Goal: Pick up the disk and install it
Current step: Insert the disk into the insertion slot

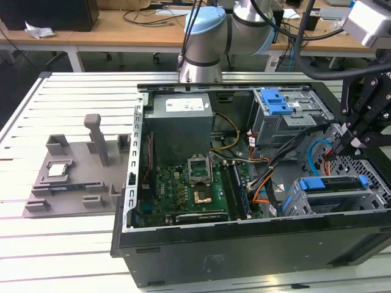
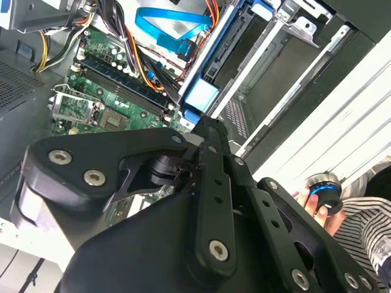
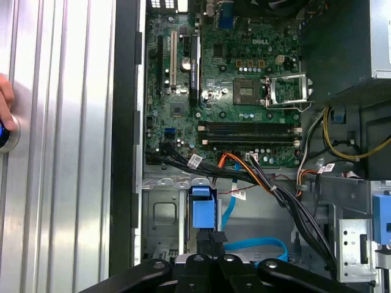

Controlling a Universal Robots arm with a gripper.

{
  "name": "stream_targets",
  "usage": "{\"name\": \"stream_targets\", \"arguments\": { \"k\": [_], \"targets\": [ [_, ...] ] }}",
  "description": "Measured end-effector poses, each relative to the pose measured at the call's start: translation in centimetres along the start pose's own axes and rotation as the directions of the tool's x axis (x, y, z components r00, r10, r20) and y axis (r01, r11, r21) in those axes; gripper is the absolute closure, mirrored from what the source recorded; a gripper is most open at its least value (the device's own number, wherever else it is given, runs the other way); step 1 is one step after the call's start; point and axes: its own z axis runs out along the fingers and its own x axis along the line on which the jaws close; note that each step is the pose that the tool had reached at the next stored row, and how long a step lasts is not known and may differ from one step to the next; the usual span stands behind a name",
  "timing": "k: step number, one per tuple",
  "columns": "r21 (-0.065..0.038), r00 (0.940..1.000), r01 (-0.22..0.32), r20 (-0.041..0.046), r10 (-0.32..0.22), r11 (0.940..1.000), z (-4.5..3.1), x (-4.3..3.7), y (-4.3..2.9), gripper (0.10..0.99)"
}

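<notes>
Here we are at the near right corner of the open computer case point(image 1: 244, 256), and the disk point(image 1: 333, 183) is down in its metal bay point(image 1: 342, 201) there, blue rails showing along the top. In the exterior view its long axis runs left to right, parallel with the case's near wall. The gripper point(image 3: 212, 239) hangs over the right end of the case. The jaws look drawn together, tip against tip, with nothing visible between them.

In the first wrist view those tips look close to the blue end tab point(image 3: 203, 212) of the disk's carrier, but are still well short of it, with a clear gap above the disk. In the second wrist view the fingers point(image 2: 211, 183) stand at a clear slant to the disk's length, tab nearest, body running away beyond it. So the disk lies at a slant to the jaws, neither end-on nor side-on.

To my eye it is at least partly seated; how deep is hidden by the bay. Off the case, a hand point(image 3: 5, 101) grips a round knob with a blue ring point(image 2: 322, 188).
</notes>
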Motion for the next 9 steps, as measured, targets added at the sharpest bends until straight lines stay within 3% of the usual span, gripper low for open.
{"name": "stream_targets", "arguments": {
  "k": [9],
  "targets": [
    [0.0, 1.0, 0.0, -0.0002, 0.0, 1.0, -1.02, -0.04, 0.07, 0.98]
  ]
}}
